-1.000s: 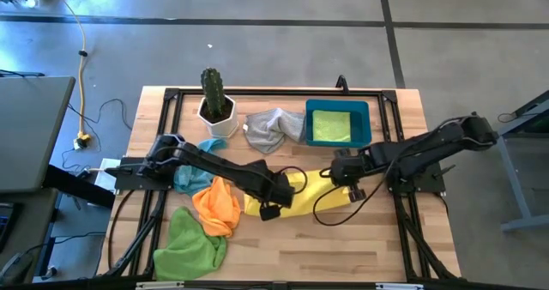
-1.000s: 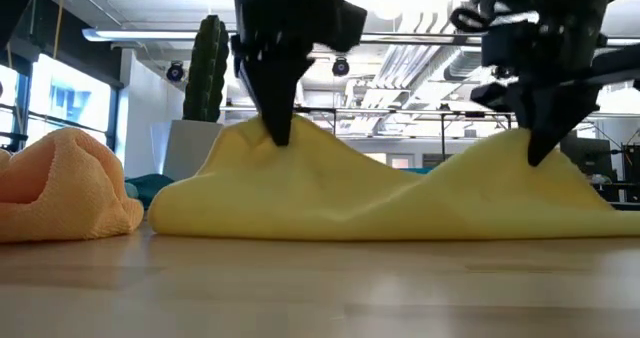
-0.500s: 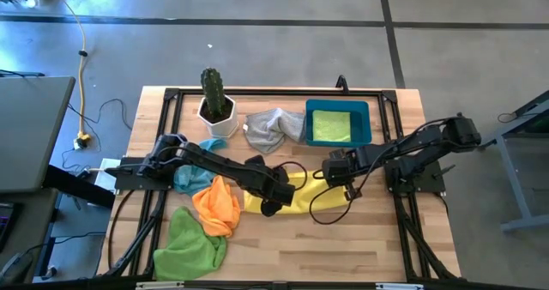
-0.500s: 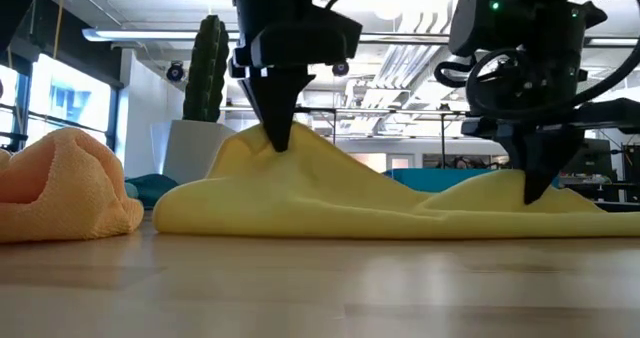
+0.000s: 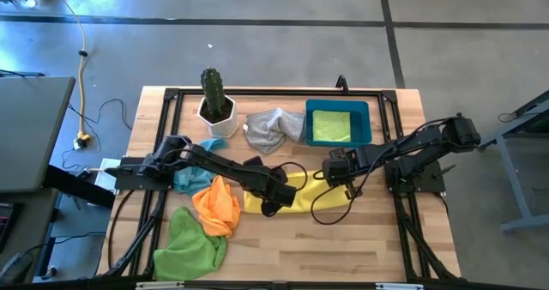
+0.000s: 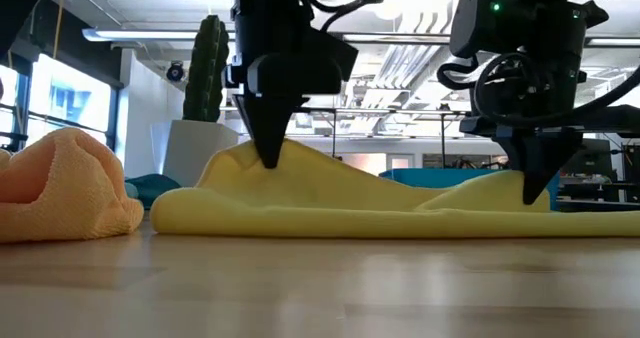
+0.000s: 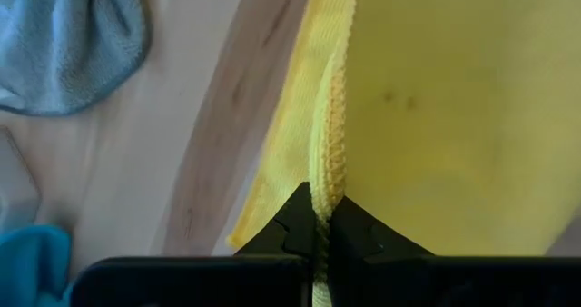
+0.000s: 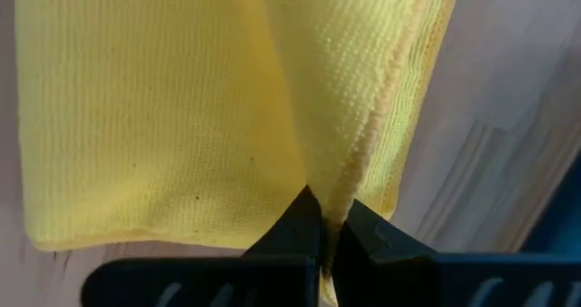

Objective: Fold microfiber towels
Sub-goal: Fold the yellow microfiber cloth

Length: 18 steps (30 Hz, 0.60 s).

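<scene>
Yellow towel [image 8: 163,107] pinched in the right gripper [image 8: 329,223]: fine looped microfiber cloth, matt, with a corded stitched hem; same weave seen at the left gripper [image 7: 320,222]. Gripper fingers [image 7: 295,230]: matt black plastic. Orange towel [image 6: 60,183] beside the left gripper: plush, nubby cloth. Table [image 6: 320,288] under both grippers: pale wood planks, smooth, with a faint sheen. Bin [image 5: 364,123] beyond the right gripper: smooth blue plastic. Frame [image 5: 171,97]: black metal.

Bright, even overhead light; arms silhouetted against glaring ceiling lamps.
</scene>
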### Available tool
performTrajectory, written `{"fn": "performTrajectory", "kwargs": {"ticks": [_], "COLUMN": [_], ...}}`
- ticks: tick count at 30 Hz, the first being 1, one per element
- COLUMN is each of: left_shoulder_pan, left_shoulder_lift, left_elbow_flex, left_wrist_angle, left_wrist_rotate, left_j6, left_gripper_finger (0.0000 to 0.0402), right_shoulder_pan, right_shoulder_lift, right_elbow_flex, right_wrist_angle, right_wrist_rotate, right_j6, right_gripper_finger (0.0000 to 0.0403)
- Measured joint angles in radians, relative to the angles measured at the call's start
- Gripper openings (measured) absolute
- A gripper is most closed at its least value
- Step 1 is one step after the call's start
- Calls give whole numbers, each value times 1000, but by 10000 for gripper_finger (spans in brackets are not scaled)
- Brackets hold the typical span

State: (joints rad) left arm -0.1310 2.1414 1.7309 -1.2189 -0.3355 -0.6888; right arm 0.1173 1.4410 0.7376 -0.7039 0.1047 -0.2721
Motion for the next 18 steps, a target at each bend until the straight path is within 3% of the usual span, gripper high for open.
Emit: {"fn": "performTrajectory", "kwargs": {"ticks": [5,10,14,18], "left_shoulder_pan": [1,1,2,2], "left_shoulder_lift": [0,0,0,0], "left_elbow_flex": [0,0,0,0], "left_wrist_angle": [3,3,3,3], "left_wrist_rotate": [-6,-7,-8,-9], "left_j6": [-31,-60,-68,-68], "left_gripper_finger": [1,1,7,29], "right_shoulder_pan": [0,0,0,3], "right_shoulder_lift": [0,0,-1,-14], "right_elbow_flex": [0,0,0,0], "right_wrist_angle": [-3,-3,-18,-49], "right_wrist_rotate": [-1,33,136,152], "right_j6": [-10,9,100,214], "right_gripper_finger": [17,71,106,113]}}
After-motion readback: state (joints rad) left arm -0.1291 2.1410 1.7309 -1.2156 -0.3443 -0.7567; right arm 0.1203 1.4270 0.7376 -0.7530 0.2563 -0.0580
